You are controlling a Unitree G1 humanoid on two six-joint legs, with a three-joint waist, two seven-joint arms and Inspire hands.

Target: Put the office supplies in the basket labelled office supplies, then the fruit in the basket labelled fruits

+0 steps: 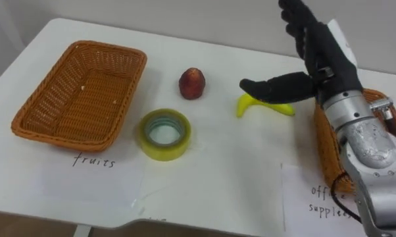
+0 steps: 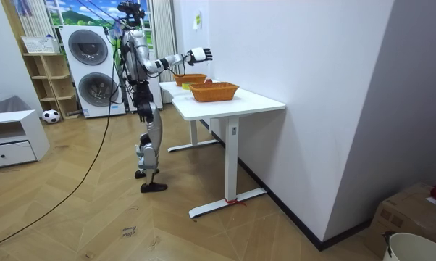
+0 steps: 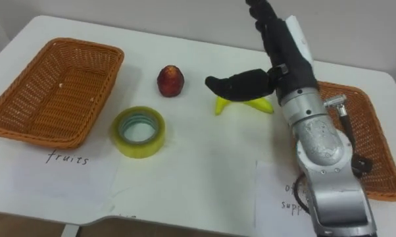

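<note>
Overlapping banana [image 1: 247,105]: right hand [image 1: 324,56] thumb.

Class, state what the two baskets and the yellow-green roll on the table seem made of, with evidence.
Left basket and right basket: woven wicker or rattan, matte orange-brown; interlaced strands show. Tape roll: probably glossy translucent plastic tape, wound in layers.

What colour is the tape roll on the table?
Tape roll: pale yellow, clearest in left eye view.
</note>
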